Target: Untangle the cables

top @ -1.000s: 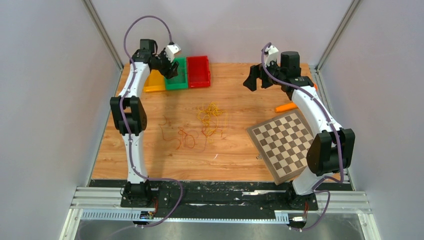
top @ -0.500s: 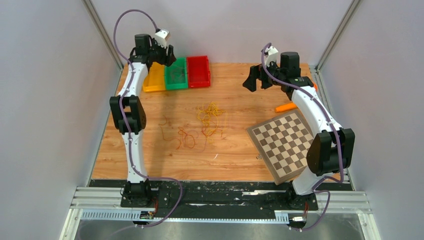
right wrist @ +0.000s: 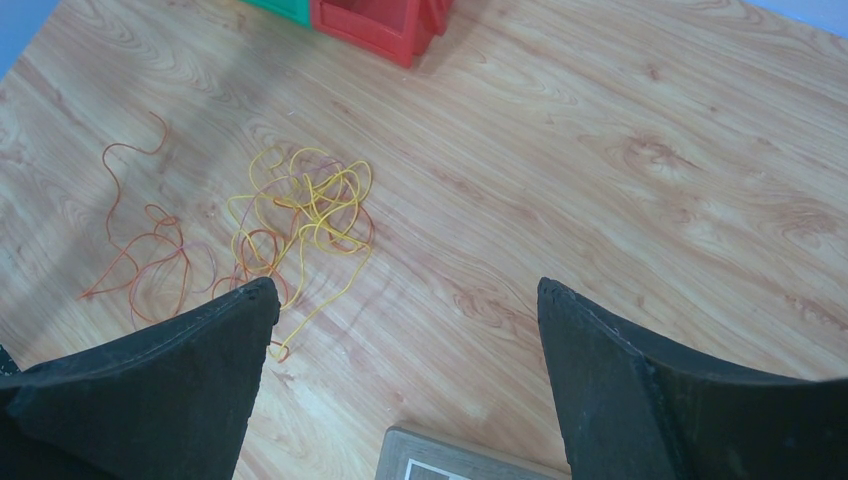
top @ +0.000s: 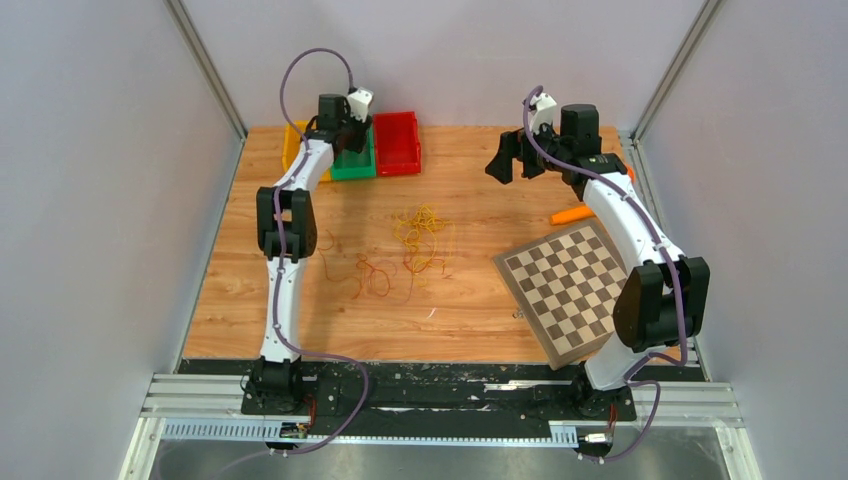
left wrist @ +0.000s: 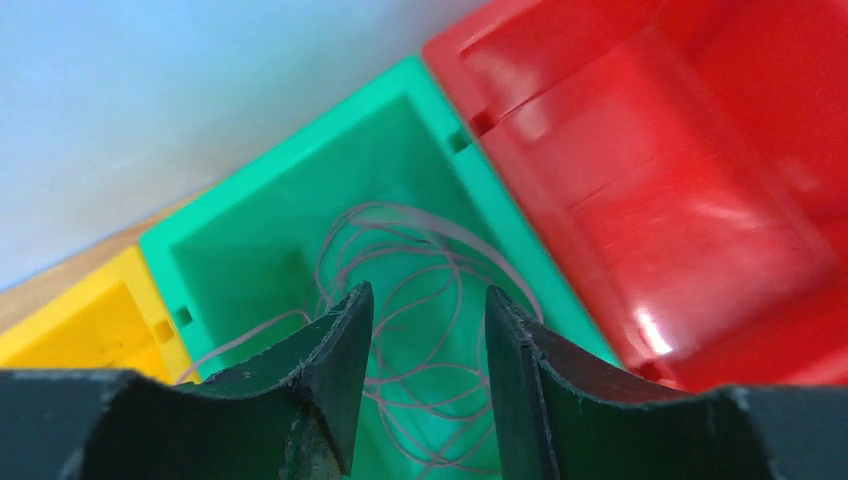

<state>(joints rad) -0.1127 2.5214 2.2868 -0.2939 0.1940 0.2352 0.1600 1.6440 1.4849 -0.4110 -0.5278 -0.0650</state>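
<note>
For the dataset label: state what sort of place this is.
Probably a robot test cell: two arms bolted to a rail, a wooden table walled in grey, bins and cables as props.

Wooden table [top: 470, 170], pale grey walls [top: 90, 200]

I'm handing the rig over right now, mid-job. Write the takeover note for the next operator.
Left gripper: open, nothing between the jaws, hanging over the green bin.
Right gripper: wide open, empty, above the table.
Cables: one thin coil lies in the green bin. The yellow tangle and the orange-red strands lie side by side mid-table.
Done: one cable is in a bin.
Left: pull apart the yellow tangle and the orange-red strands.
</note>
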